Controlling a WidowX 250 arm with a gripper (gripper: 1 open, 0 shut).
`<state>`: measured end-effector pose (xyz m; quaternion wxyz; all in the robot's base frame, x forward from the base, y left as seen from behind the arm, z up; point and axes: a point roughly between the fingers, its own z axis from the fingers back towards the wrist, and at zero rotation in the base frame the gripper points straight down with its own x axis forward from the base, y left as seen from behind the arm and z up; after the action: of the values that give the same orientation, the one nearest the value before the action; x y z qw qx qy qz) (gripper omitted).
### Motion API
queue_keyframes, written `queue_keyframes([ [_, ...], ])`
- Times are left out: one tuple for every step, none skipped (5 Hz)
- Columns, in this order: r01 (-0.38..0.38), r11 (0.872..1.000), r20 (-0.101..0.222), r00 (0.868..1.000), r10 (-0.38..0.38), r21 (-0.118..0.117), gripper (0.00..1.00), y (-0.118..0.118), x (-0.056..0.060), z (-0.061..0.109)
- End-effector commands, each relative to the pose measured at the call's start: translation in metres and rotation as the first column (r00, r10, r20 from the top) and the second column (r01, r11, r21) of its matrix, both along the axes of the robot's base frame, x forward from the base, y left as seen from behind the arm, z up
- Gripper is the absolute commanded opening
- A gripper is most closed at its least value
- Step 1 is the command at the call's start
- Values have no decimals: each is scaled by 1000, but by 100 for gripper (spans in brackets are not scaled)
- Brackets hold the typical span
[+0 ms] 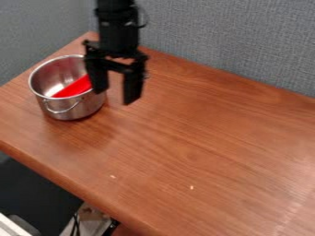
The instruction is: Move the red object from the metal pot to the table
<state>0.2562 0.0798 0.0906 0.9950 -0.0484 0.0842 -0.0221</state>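
Note:
The red object (73, 87) lies inside the metal pot (62, 103), which stands at the left end of the reddish-brown table (197, 147). Only part of the red block shows; the arm covers its right end. My gripper (113, 88) hangs just right of the pot's rim, fingers pointing down and spread open, with nothing between them. Its left finger (96, 81) overlaps the pot's right edge in this view.
A grey wall stands behind the table. The table's near edge runs diagonally from left to lower right, with dark floor and some clutter below it.

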Motion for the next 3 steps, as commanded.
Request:
queue_keyframes([
  [61, 998, 40, 997, -61, 8, 100, 39, 0, 1],
  [-31, 999, 67, 997, 30, 24, 100, 70, -2, 3],
  [-148, 988, 93, 985, 144, 41, 100, 94, -1, 5],
])
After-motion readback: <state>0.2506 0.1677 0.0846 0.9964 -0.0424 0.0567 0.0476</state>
